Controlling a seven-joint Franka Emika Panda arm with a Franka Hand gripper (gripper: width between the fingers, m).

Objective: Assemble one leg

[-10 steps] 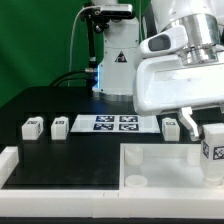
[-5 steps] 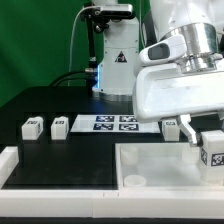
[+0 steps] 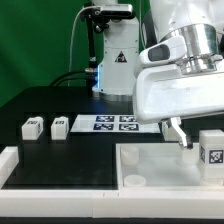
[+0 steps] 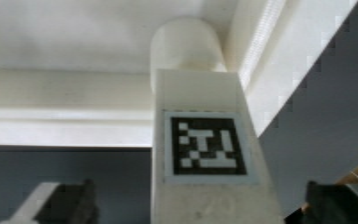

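The leg [image 3: 211, 150] stands upright at the exterior view's right edge, tag toward us, over the right end of the large white tray [image 3: 140, 152]. In the wrist view we see it between the fingers [image 4: 55, 200] of the gripper [image 4: 197, 205], whose jaws are spread with a gap on either side. Farther back on the black table [image 3: 40, 105] we find a second leg [image 3: 32, 127] and a third leg [image 3: 59, 126], with the marker board [image 3: 115, 123] just beyond.
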